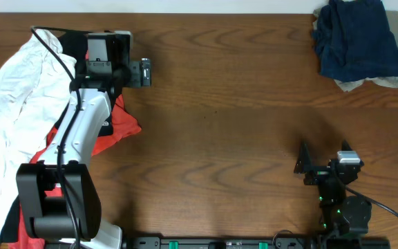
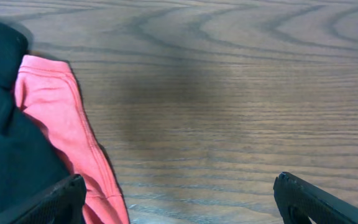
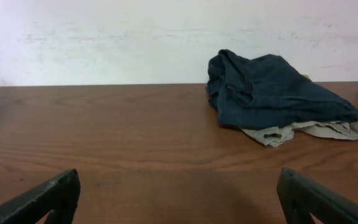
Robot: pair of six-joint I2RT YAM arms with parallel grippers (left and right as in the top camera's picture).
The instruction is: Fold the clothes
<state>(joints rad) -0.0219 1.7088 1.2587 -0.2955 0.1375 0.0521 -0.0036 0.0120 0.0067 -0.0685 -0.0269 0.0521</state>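
Brown wood-grain surface (image 1: 240, 117) fills the overhead view, and a pale wall (image 3: 104, 37) stands behind its far edge. The navy shorts (image 1: 358, 38) lie crumpled at the far right corner, on top of a khaki garment (image 3: 309, 130) whose hem sticks out beneath them. Along the left edge a white garment (image 1: 19, 104) is heaped over a coral-red garment (image 1: 119, 124), with a black garment (image 2: 11, 155) lying on the red cloth. A small pale mark on the black one is too small to read.

The left fingers (image 2: 55, 202) are spread wide with nothing between them. They sit over bare wood just beside the coral hem, and whether one touches the cloth cannot be told. The right fingers (image 3: 322, 199), near the near right corner, are also spread wide and empty, well apart from the shorts.
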